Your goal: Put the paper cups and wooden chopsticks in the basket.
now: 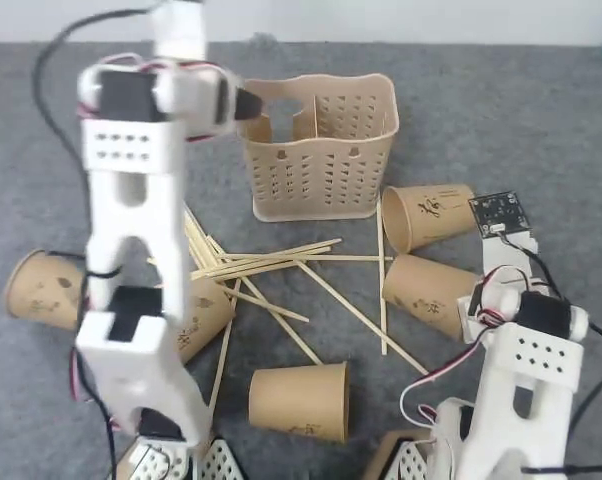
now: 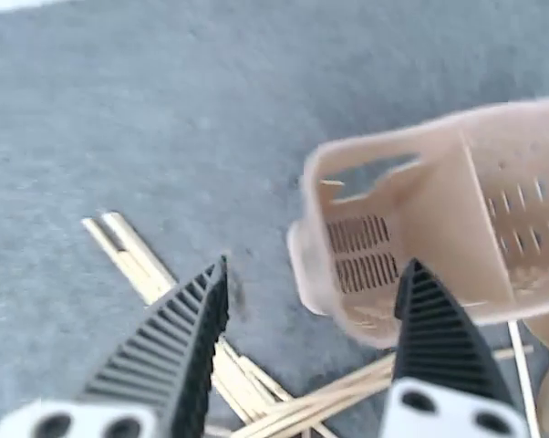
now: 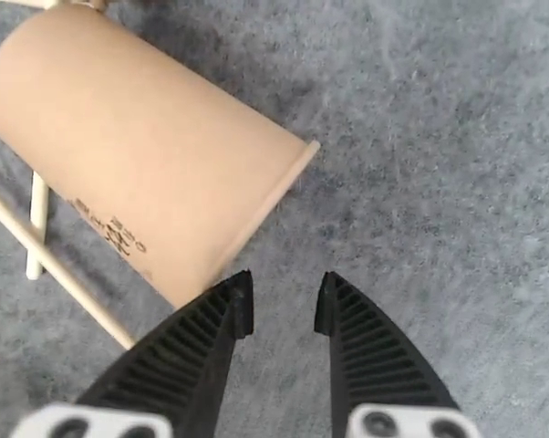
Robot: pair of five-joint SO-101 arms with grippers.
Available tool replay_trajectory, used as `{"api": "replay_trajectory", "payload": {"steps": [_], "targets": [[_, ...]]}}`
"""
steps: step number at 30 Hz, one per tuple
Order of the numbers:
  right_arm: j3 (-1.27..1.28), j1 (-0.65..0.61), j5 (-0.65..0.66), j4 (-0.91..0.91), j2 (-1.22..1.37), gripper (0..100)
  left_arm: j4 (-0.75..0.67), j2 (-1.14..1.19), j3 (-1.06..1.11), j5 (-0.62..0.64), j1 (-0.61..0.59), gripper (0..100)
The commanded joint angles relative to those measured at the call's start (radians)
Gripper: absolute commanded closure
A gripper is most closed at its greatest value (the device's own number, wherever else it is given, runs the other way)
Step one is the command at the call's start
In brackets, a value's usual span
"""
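Pickup step: left end effector (image 2: pixel 316 266) hung wide apart, empty, wooden chopsticks (image 2: pixel 256 383) below it; next move probably needed descent and closing.

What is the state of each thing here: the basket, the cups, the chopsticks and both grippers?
Basket: upright.
Far-left cup: on its side.
Cup by the left arm: on its side, partly hidden.
Front cup: on its side.
Upper right cup: on its side.
Lower right cup: on its side.
Chopsticks: loose, scattered, outside the basket.
Left gripper: open, empty.
Right gripper: open, empty.
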Motion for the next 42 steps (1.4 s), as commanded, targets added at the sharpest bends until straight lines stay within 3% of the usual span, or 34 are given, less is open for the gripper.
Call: {"api": "replay_trajectory", "payload": {"steps": [1, 8, 15, 21, 29, 31, 42], "targets": [[-0.006, 0.001, 0.017, -0.058, 0.001, 87.4, 0.035, -0.184, 0.001, -0.011, -0.078, 72], [-0.012, -0.097, 0.009, -0.119, -0.001, 87.6, 0.034, -0.577, 0.182, -0.011, -0.229, 72], [-0.040, -0.236, 0.006, -0.116, -0.001, 87.6, -0.041, -0.822, 0.750, -0.006, -0.437, 75], [-0.169, -0.222, -0.084, -0.039, -0.002, 87.6, -0.457, -0.930, 1.353, 0.072, -0.540, 96], [-0.262, -0.214, -0.091, 0.035, 0.007, 87.6, -0.937, -0.956, 1.913, 0.129, -0.512, 97], [-0.255, -0.208, -0.089, 0.033, 0.008, 87.6, -0.994, -0.939, 1.945, 0.124, -0.493, 97], [-0.104, -0.206, -0.080, 0.018, -0.001, 87.6, -0.994, -0.796, 1.880, 0.123, -0.506, 97]]}}
